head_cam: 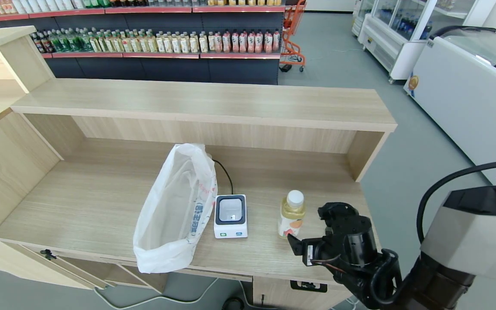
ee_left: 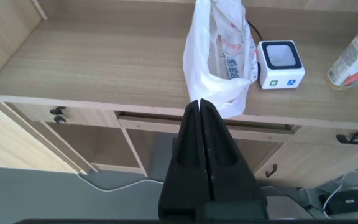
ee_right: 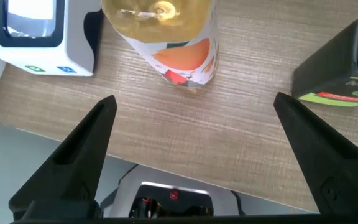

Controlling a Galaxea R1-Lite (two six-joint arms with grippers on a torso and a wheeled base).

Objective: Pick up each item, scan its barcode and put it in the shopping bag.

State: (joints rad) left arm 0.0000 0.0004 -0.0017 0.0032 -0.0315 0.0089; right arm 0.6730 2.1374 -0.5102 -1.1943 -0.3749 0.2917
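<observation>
Right hand (ee_right: 194, 99), spread wide, hangs at the front edge of the bench (head_cam: 101, 202) facing the bottle (head_cam: 292, 214), which stands ungrasped beside the scanner (head_cam: 230, 215); the shopping bag (head_cam: 175, 215) looks empty and the left hand (ee_left: 201, 109) is pressed together, so seemingly every step remains.

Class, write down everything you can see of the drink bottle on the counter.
The bottle is clear plastic with a white cap, pale yellow drink and a white label bearing an orange fruit picture. It stands upright on the wooden counter, right of the scanner and apart from it. The right gripper, jaws open, is close by it without touching.
</observation>
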